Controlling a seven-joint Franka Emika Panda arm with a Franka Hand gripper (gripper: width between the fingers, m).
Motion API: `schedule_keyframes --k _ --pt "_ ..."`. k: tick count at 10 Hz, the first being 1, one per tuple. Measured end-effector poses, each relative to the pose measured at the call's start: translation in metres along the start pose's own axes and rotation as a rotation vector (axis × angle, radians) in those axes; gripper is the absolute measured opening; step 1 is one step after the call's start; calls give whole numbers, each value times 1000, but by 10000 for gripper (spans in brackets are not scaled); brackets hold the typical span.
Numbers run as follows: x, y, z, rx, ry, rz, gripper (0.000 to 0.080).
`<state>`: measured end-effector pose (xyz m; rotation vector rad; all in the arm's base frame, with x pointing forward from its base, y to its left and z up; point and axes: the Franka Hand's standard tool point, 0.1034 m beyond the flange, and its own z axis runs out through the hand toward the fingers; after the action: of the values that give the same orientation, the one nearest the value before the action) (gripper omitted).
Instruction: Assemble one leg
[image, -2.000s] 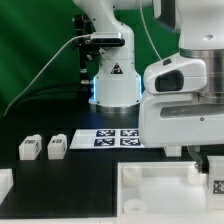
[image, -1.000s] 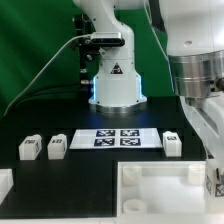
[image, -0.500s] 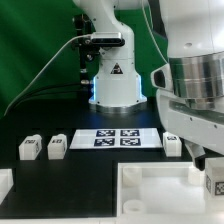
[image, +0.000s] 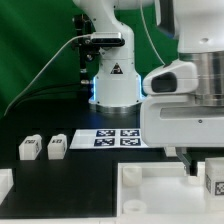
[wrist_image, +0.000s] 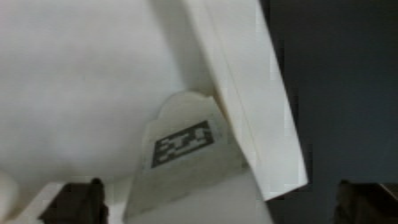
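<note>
A leg (image: 213, 180), a small white block with a black-and-white tag, stands at the near right corner of the large white tray-like piece (image: 150, 188). My gripper (image: 207, 165) hangs over it, one dark finger (image: 190, 160) beside it. In the wrist view the leg (wrist_image: 187, 150) leans by the tray piece's wall (wrist_image: 240, 90). It sits between my two fingertips (wrist_image: 80, 200), which stand wide apart and clear of its sides, so my gripper (wrist_image: 222, 205) is open. Two more legs (image: 30, 148) (image: 57, 146) lie on the black table at the exterior view's left.
The marker board (image: 115, 138) lies flat behind the tray piece, partly hidden by my hand. The arm's base (image: 112, 85) stands at the back. Another white part (image: 5, 183) sits at the near left edge.
My hand has turned back and opened wider over the tray corner. It now partly hides the leg that stood beside the marker board. The leg at the tray corner has not moved.
</note>
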<state>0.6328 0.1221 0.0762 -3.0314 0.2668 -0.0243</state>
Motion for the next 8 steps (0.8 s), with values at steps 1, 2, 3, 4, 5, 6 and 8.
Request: schedule_keyframes --k 1,2,3,4,5,6,8 --pt "1 2 0 -2 1 -115 648" --pt "1 2 0 -2 2 -111 644" --pt "1 2 0 -3 2 -111 644" --pt "1 1 0 5 1 -28 485" --pt "1 1 0 5 0 114 301" --pt "1 3 1 5 -1 200 301" --pt "1 4 0 -3 2 610 300"
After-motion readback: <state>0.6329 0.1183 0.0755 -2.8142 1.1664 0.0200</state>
